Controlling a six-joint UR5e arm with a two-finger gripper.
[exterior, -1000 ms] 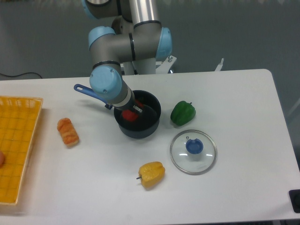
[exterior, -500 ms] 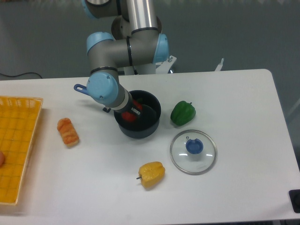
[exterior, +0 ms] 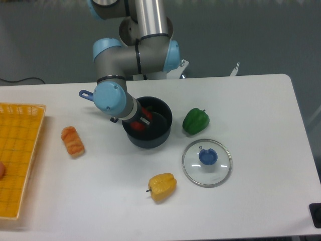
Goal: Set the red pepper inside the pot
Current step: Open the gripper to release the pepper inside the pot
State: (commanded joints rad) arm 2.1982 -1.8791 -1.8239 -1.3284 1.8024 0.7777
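Note:
The pot (exterior: pixel 159 134) is a dark navy saucepan at the table's middle back, and its blue handle (exterior: pixel 88 95) points to the back left. Inside it lies the red pepper (exterior: pixel 136 124), partly covered by my gripper (exterior: pixel 142 117), which reaches down into the pot's left half. One grey finger (exterior: pixel 146 116) crosses the pepper, with red showing on both sides of it. The wrist hides the rest of the fingers, so how the jaws stand does not show.
A green pepper (exterior: pixel 195 121) sits right of the pot. The glass lid with a blue knob (exterior: pixel 206 162) lies to the front right, a yellow pepper (exterior: pixel 162 186) in front. An orange pastry (exterior: pixel 72 140) and a yellow basket (exterior: pixel 19 150) are on the left.
My wrist has shifted a little left and down over the pot. The red pepper has stayed at almost the same spot inside the pot.

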